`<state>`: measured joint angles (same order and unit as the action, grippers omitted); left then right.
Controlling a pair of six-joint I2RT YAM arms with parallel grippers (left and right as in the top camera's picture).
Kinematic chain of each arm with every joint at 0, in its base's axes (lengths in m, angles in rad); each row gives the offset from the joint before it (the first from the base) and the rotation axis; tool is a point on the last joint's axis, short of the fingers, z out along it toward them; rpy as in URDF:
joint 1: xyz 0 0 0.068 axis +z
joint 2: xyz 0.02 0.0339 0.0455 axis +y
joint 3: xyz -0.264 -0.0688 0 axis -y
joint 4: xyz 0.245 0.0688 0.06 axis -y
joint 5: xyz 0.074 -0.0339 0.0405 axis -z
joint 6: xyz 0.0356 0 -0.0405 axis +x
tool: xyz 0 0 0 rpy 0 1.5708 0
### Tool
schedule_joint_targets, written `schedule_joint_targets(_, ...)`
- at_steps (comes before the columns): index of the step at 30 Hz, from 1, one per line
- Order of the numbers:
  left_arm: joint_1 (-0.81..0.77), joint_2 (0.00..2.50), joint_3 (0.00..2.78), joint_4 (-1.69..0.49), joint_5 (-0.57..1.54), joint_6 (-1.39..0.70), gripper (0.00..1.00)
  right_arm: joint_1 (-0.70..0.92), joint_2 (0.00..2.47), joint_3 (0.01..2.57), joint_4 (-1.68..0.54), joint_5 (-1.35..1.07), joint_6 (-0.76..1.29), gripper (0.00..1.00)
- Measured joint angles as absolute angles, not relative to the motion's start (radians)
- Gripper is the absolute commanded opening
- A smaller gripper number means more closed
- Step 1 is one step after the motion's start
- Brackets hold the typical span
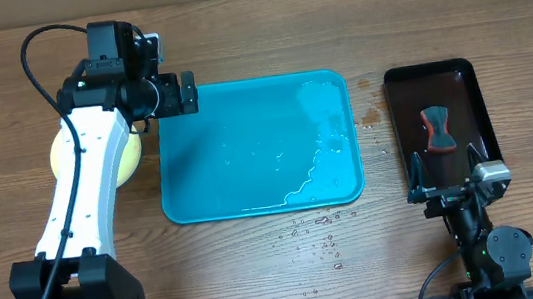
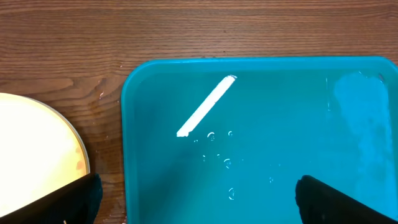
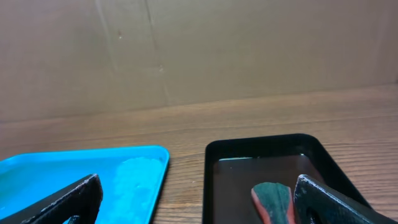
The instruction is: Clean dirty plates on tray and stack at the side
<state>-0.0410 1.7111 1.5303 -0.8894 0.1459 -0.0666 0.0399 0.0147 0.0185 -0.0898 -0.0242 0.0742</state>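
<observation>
The turquoise tray [image 1: 261, 185] lies mid-table with only water and foam in it; no plate is on it. A yellow-green plate [image 1: 131, 157] lies on the table just left of the tray, mostly hidden under my left arm. Whether other plates lie beneath it I cannot tell. It shows pale in the left wrist view [image 2: 31, 155]. My left gripper [image 1: 187, 93] hangs open and empty over the tray's [image 2: 261, 118] far left corner [image 2: 199, 202]. My right gripper [image 1: 449, 185] is open and empty at the near end of the black tray [image 3: 199, 202].
A narrow black tray [image 1: 465, 82] stands at the right and holds dark water and a red-and-green sponge [image 1: 436, 128]. The sponge also shows in the right wrist view [image 3: 273, 198]. Water drops [image 1: 321, 232] dot the wood in front of the turquoise tray.
</observation>
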Motion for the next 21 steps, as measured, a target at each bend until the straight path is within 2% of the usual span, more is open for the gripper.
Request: schedule_joint_targets(21,-0.041,1.711,1.53,-0.889,0.146,-0.067,1.0,0.04,0.015,0.019,-0.09,-0.015,0.078,1.0)
